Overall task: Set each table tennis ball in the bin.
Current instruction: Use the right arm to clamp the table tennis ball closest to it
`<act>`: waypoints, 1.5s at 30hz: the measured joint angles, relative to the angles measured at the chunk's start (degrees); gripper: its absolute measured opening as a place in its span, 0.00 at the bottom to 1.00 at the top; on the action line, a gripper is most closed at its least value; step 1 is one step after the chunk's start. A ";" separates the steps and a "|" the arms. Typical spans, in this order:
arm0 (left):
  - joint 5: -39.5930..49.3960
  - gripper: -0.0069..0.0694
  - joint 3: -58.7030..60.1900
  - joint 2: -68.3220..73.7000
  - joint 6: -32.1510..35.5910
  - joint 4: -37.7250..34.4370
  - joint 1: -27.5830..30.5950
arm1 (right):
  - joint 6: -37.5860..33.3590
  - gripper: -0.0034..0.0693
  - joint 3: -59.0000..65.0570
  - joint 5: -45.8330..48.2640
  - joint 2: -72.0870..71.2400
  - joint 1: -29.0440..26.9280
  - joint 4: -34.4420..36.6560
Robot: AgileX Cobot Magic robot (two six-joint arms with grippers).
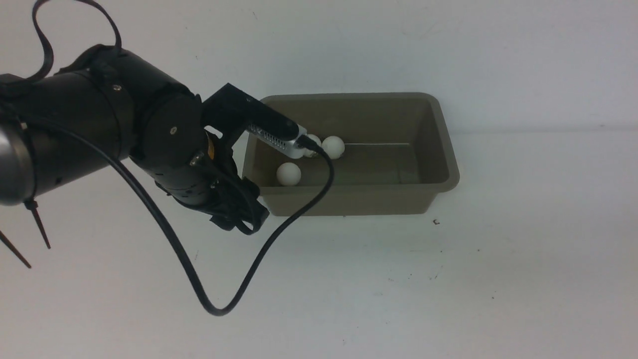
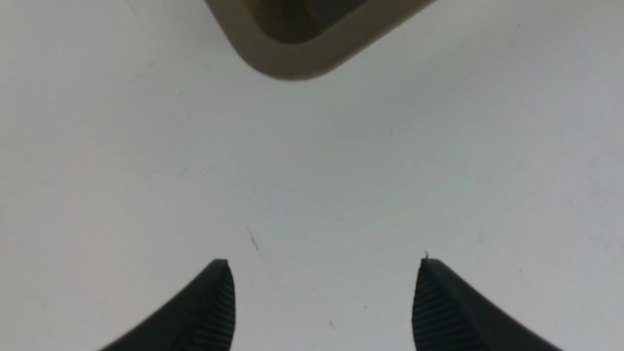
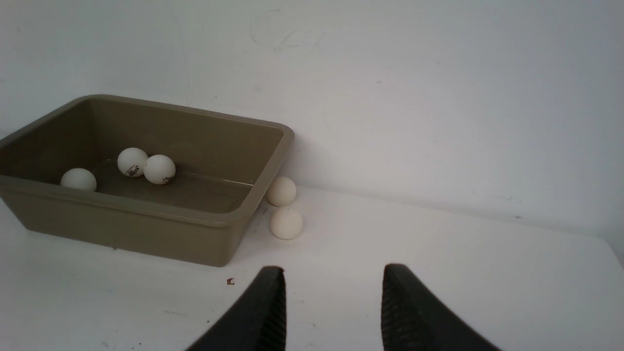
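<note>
The grey-brown bin (image 1: 448, 149) stands at the back of the white table, against the wall. Three table tennis balls lie in its left half: one near the front wall (image 1: 288, 174), one further back (image 1: 333, 147), and one (image 1: 314, 140) partly hidden behind my left wrist camera. In the right wrist view these three (image 3: 78, 179) (image 3: 132, 161) (image 3: 159, 169) sit inside the bin (image 3: 122, 229). Two more balls (image 3: 281, 190) (image 3: 286, 223) rest on the table, close to its right end. My left gripper (image 1: 244, 222) (image 2: 321, 265) hangs open and empty by the bin's front-left corner (image 2: 292, 63). My right gripper (image 3: 331, 273) is open and empty, short of the two outside balls.
A black cable (image 1: 214, 304) loops down from my left wrist over the table in front of the bin. A small dark speck (image 1: 436, 222) (image 3: 230, 281) lies near the bin's front-right corner. The white wall rises right behind the bin.
</note>
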 joint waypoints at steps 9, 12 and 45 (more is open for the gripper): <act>-6.19 0.66 0.00 -0.07 4.26 -7.95 0.00 | 5.34 0.41 -12.95 4.44 16.85 0.00 -0.06; -6.81 0.66 0.00 -0.13 6.98 -11.05 0.00 | 6.33 0.41 -17.51 7.40 22.52 0.00 -0.02; -9.61 0.66 0.00 -21.30 23.02 -29.07 0.00 | -13.77 0.41 -54.98 24.33 78.32 -0.07 -3.47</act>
